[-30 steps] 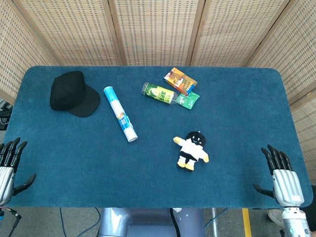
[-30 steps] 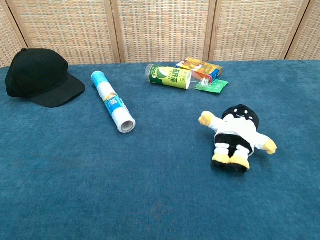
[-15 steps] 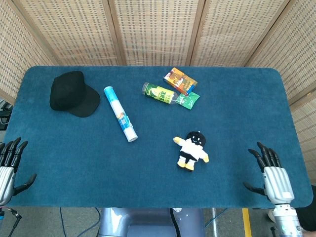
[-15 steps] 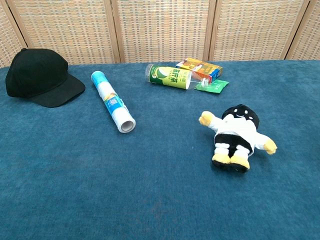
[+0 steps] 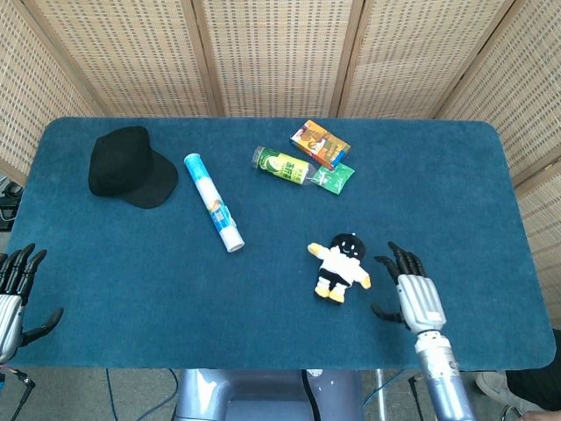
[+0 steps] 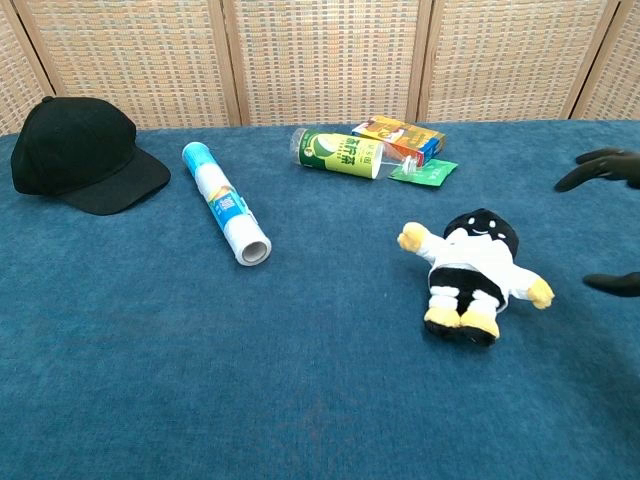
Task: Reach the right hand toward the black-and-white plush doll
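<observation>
The black-and-white plush doll (image 5: pixel 342 267) with yellow hands and feet lies on its back on the blue table; in the chest view the doll (image 6: pixel 473 270) sits right of centre. My right hand (image 5: pixel 414 295) hovers just right of it, fingers spread, holding nothing, a short gap away. Only its dark fingertips (image 6: pixel 598 165) show at the chest view's right edge. My left hand (image 5: pixel 15 294) stays open at the table's front left corner.
A black cap (image 5: pixel 128 166) lies at the back left. A white and blue tube (image 5: pixel 213 213) lies left of centre. A clear bottle with a green label (image 5: pixel 281 166), an orange box (image 5: pixel 320 144) and a green packet (image 5: pixel 333 177) cluster at the back.
My right hand has moved left from the table's front right corner to just beside the doll, and its fingertips have entered the chest view. The doll and left hand have not moved.
</observation>
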{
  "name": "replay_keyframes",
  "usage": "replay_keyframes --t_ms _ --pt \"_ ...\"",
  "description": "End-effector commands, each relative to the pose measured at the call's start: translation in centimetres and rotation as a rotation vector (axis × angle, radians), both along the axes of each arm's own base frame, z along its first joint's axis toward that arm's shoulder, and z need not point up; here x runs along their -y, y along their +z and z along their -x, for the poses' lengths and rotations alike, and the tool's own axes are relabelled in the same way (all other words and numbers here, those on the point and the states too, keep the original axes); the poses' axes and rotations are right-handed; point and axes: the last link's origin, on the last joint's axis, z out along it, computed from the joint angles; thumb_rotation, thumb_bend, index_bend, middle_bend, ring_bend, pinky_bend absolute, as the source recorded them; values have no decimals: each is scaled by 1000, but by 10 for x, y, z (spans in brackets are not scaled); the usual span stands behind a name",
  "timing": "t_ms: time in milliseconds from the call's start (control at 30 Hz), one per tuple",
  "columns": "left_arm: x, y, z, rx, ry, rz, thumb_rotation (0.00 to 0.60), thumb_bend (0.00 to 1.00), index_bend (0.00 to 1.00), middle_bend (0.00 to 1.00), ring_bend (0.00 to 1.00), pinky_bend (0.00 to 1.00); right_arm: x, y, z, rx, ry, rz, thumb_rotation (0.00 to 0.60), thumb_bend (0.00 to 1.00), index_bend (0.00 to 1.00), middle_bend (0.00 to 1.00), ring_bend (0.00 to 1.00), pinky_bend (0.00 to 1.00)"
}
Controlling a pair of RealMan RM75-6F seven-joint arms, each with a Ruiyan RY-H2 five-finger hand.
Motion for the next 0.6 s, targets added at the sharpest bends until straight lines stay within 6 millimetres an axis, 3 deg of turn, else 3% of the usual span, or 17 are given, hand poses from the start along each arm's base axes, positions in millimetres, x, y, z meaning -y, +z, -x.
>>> replay_keyframes --t_ms 33,233,600 --pt "0 -1 0 5 -1 8 600 281 0 0 0 0 8 -19 -10 -18 -49 -9 600 378 229 0 0 52" --pt "0 2 1 16 0 4 600 280 0 0 0 0 13 -41 -16 -38 -114 -25 600 377 255 0 0 52" --pt "0 5 1 28 -5 -6 600 280 0 0 0 0 23 -46 -10 -74 -163 9 600 373 390 22 0 54"
